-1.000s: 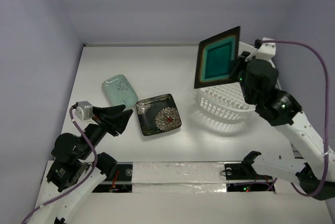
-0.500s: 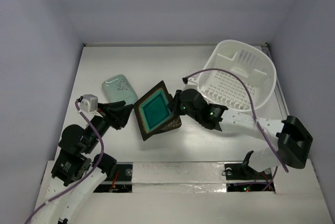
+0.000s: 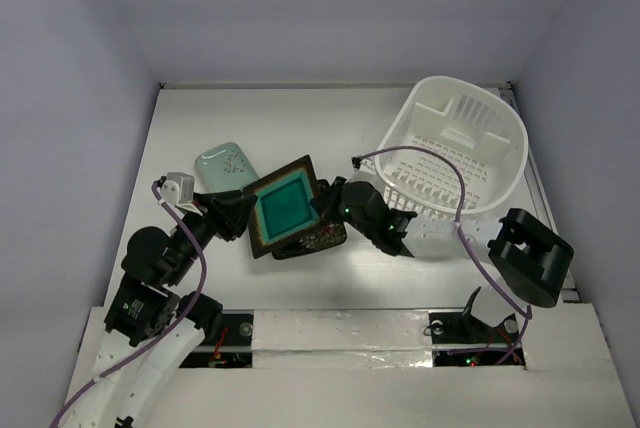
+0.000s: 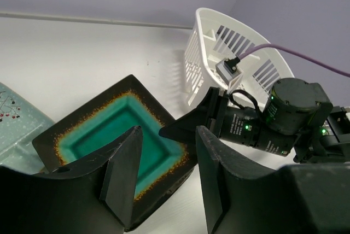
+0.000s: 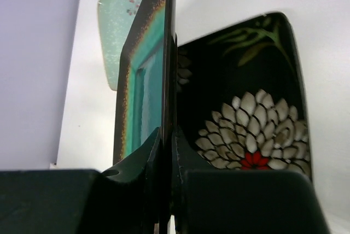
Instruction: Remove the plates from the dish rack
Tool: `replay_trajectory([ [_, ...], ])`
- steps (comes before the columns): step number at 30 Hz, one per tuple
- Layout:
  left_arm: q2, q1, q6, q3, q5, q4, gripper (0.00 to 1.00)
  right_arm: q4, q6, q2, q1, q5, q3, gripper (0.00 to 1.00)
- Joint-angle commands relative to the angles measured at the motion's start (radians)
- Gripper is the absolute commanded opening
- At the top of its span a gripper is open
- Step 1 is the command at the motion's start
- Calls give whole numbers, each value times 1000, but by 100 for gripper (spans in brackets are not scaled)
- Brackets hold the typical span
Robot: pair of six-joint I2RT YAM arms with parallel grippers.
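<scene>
Three plates are seen left of the dish rack (image 3: pixel 470 123): the teal plate (image 3: pixel 283 208), tilted, is pinched at its rim by the right gripper (image 3: pixel 324 204); the flowered plate (image 3: pixel 322 238) beneath is largely hidden; the mint plate (image 3: pixel 224 161) lies farthest from the rack. The left gripper (image 3: pixel 238 216) is held with fingers apart. The white table (image 3: pixel 300 118) is enclosed by lilac walls (image 3: pixel 330 18).
</scene>
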Motion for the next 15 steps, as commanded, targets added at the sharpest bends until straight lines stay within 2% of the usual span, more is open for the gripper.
replay_trajectory([
  [1,19,11,-7,-4,21,52,40,324,99,-68,-3,45,-19,0],
  [11,43,11,-7,-5,29,55,40,283,117,-97,-3,74,-124,0],
  [14,51,20,-8,-5,32,56,40,245,115,-101,-12,69,-135,7],
  [15,52,20,-7,-4,31,55,40,241,114,-99,-12,65,-141,13],
])
